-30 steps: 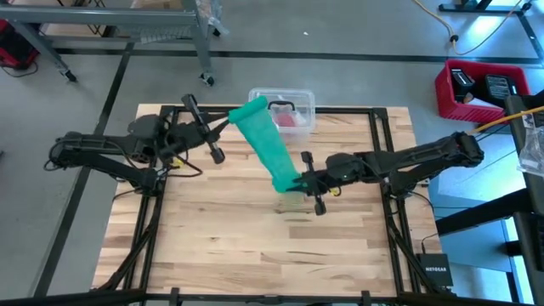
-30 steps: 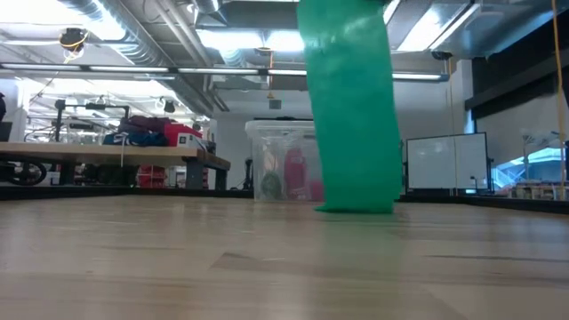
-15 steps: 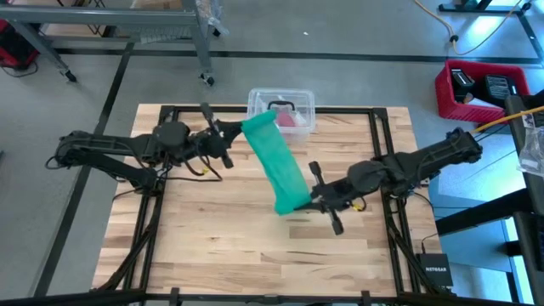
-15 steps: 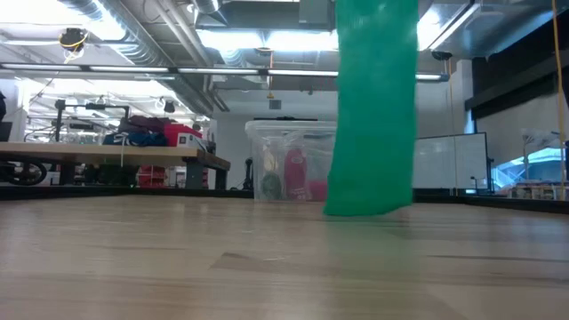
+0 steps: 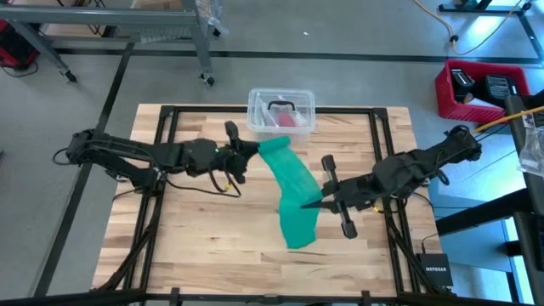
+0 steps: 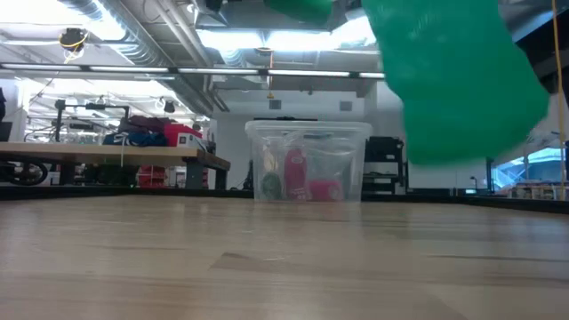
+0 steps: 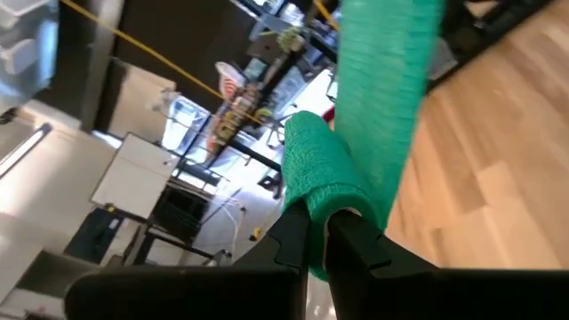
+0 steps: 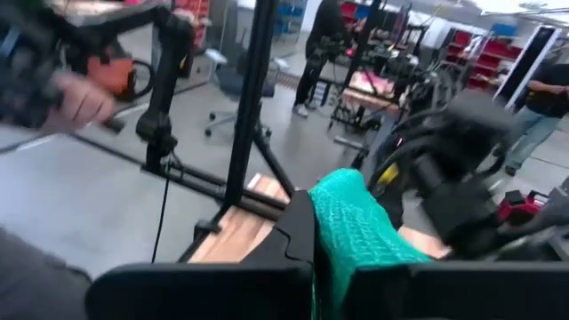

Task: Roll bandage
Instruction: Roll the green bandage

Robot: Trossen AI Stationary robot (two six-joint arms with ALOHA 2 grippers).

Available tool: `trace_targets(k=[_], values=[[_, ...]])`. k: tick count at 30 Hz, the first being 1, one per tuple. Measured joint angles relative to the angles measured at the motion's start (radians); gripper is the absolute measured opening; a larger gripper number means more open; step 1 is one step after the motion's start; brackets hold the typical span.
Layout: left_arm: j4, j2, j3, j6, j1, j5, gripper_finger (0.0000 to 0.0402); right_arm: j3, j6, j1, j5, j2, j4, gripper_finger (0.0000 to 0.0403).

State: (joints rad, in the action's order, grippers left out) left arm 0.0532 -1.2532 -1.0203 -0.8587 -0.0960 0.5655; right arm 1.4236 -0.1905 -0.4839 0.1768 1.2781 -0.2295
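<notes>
The teal-green bandage [image 5: 291, 191] is stretched as a wide strip between my two grippers over the middle of the table. In the low view the bandage [image 6: 453, 84] hangs clear of the wood. My left gripper [image 5: 253, 151] is shut on its far end. My right gripper [image 5: 308, 204] is shut on it nearer the table's near edge. Its loose end [image 5: 297, 234] reaches past those fingers. My left gripper pinches the bandage's far end [image 7: 322, 191] between its two fingers, coming about level from the table's left. The fabric is folded over the fingertips in several layers. The strip runs away from them, lifted clear. My right gripper pinches the bandage [image 8: 354, 233] between its two fingers, coming from the table's right and lying across the strip [image 5: 299, 204] a little above its loose end. That end hangs free below the fingers, clear of the table.
A clear plastic tub [image 5: 281, 110] with a pink-red item stands at the table's far edge, just behind the bandage; it also shows in the low view [image 6: 307, 162]. A red bin [image 5: 480, 87] stands on the floor beyond the right edge. Bare wood lies along the near side.
Both grippers have gone toward the table's right and near edges, carrying the bandage with them. Its lower end, which stood on the wood, is now lifted clear. The loose end now reaches past my right gripper.
</notes>
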Motion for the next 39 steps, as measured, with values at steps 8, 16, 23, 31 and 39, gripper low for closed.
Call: trace_targets(k=[8,16,23,31,39], values=[[-0.009,-0.12,0.0,0.035,-0.069,0.003,0.0017,0.096,0.004,0.033,0.068,0.001,0.0,0.0001],[-0.006,-0.198,-0.002,0.074,-0.161,0.007,0.0017,0.18,0.034,0.145,0.076,0.002,-0.01,0.0001],[0.006,-0.224,-0.003,0.097,-0.232,0.012,0.0017,0.242,0.091,0.303,0.044,0.002,-0.016,0.0008],[0.015,-0.224,-0.003,0.127,-0.284,0.017,0.0017,0.248,0.196,0.514,-0.085,0.006,-0.018,0.0007],[0.072,-0.228,0.0,0.15,-0.302,-0.004,0.0017,0.221,0.291,0.664,-0.092,0.076,-0.046,0.0012]])
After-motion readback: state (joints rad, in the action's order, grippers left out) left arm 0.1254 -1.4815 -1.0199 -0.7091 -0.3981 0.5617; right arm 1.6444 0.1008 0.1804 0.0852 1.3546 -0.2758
